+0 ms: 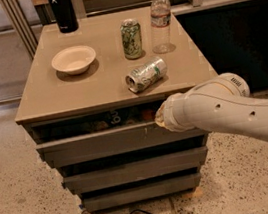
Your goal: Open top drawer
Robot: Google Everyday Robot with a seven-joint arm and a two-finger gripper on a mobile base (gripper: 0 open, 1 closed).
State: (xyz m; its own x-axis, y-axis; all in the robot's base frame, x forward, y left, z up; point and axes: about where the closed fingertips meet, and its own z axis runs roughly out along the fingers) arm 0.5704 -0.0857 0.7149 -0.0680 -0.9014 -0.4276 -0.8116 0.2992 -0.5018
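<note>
gripper [159,118] at top drawer [99,146] — ajar

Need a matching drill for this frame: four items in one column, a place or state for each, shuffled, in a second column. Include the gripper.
Column one
1. bowl
2. tipped can
3. top drawer
4. gripper

Column two
a. lying on its side near the front edge
b. at the drawer front's upper edge, right of centre
c. upright, on the left part of the cabinet top
d. pulled out a little, contents showing in the gap

Pairs: 1-c, 2-a, 3-d, 4-b
</note>
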